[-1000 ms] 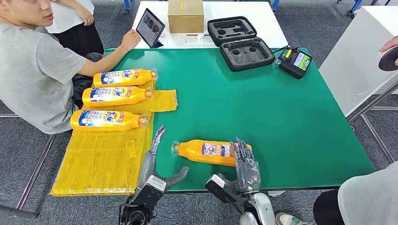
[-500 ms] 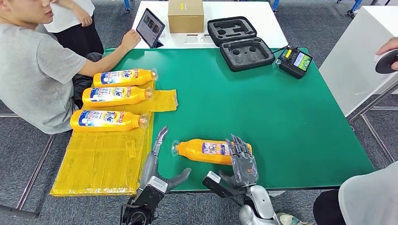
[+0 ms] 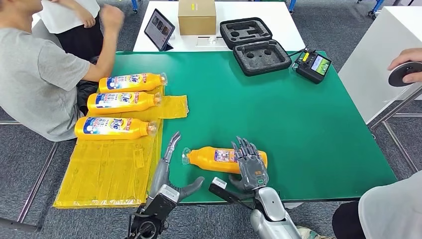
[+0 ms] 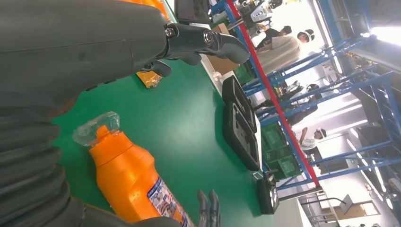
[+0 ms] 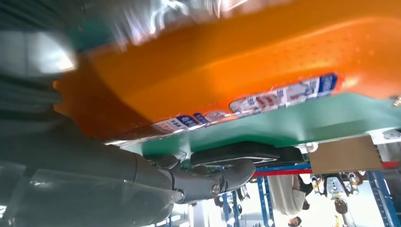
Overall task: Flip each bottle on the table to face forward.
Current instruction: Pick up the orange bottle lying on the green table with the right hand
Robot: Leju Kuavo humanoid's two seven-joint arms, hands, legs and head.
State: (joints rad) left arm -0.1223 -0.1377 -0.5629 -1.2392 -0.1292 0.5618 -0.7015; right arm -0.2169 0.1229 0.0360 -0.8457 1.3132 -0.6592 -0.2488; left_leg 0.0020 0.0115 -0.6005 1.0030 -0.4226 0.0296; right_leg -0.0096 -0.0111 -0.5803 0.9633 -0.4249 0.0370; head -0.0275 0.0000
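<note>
Flipping step, lone bottle (image 3: 222, 160): right hand (image 3: 250, 167) rests spread over it, left hand (image 3: 166, 167) open beside its cap; you roll next.

4 orange bottles (image 3: 224, 160) | all lying flat | caps right/left
</note>
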